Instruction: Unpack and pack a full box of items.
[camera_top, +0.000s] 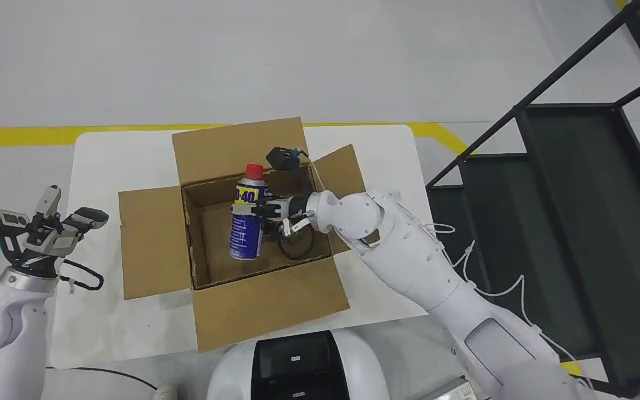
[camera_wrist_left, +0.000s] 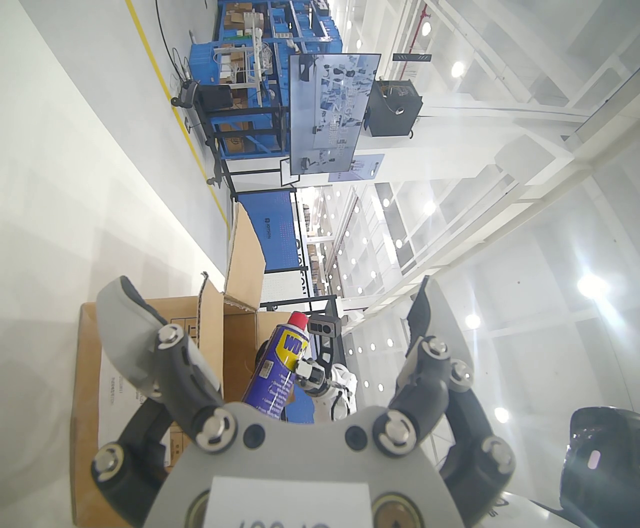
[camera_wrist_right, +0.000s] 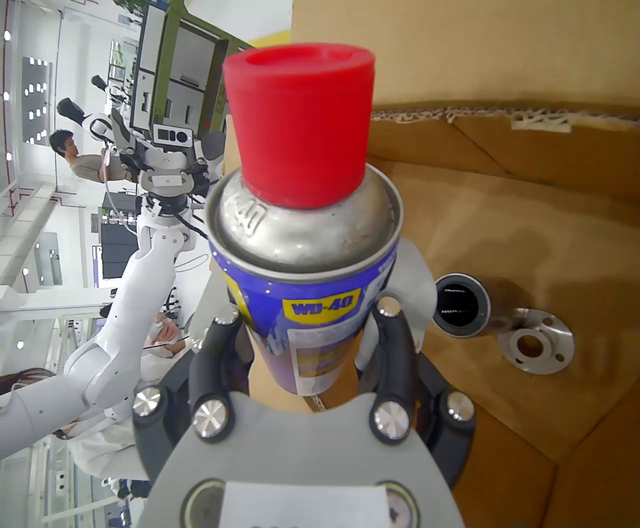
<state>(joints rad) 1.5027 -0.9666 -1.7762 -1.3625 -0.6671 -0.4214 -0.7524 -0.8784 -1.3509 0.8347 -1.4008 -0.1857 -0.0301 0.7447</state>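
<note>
My right tool (camera_top: 268, 212) (camera_wrist_right: 310, 320) is clamped on the spray can (camera_top: 247, 222) (camera_wrist_right: 300, 200), one finger pressed on each side of the blue body below the metal shoulder. I hold the can inside the opening of the cardboard box (camera_top: 268, 300) (camera_wrist_right: 500, 200), towards its left wall. Its red cap (camera_top: 254, 171) (camera_wrist_right: 300, 120) points to the far side of the box. From my left wrist, the can (camera_wrist_left: 280, 365) shows tilted, its cap end past the box's (camera_wrist_left: 150, 325) rim.

The box sits in the middle of the tabletop (camera_top: 120, 160) with all four flaps folded outward. The near flap reaches the tabletop's near edge and the far flap lies close to the far edge. On the box floor, just beside the can, lie a metal tube and a separate round flange. The flange rests on the cardboard and the tube's dark bore faces my right wrist.

My left tool (camera_top: 68, 210) (camera_wrist_left: 272, 300) hangs over the left edge of the tabletop, well apart from the box's left flap. Its fingers (camera_wrist_left: 125, 325) are spread wide with nothing between them.
</note>
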